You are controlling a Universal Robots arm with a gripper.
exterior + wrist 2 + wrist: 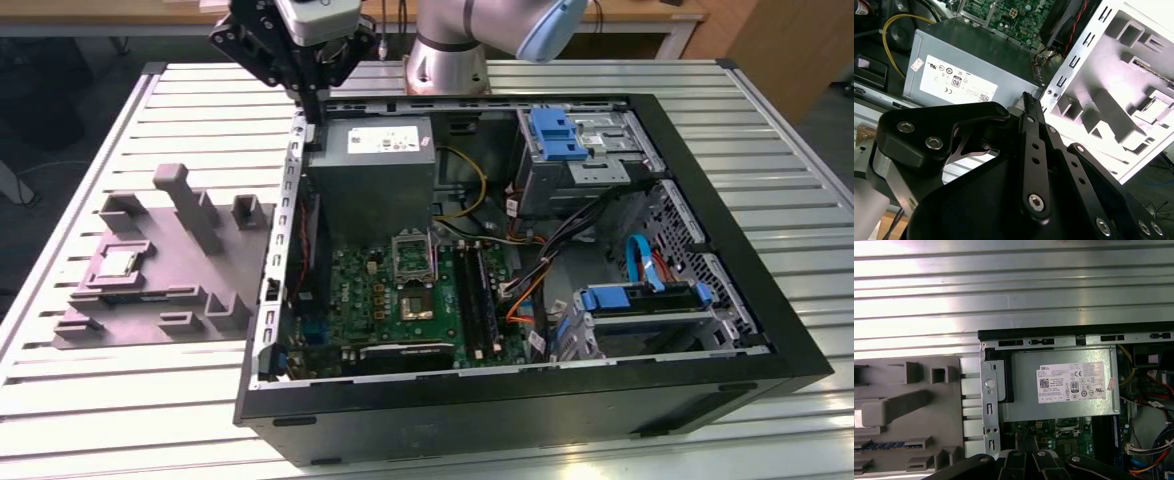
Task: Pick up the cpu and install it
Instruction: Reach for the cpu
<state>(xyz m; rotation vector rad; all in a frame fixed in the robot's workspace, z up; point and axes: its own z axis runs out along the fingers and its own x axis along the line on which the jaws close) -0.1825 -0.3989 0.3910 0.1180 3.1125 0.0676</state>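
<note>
Tool [310,112] narrow, holds nothing, over case [534,405] corner. Cpu [118,262] lies in grey tray [147,292], untouched. Pick and install both not done.

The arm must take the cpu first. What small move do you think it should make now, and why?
Probably shift the gripper toward the exterior view's left, over the grey tray. The cpu lies there, untouched, while the gripper hangs above the edge of the case beside the power supply, jaws shut on nothing.
</note>
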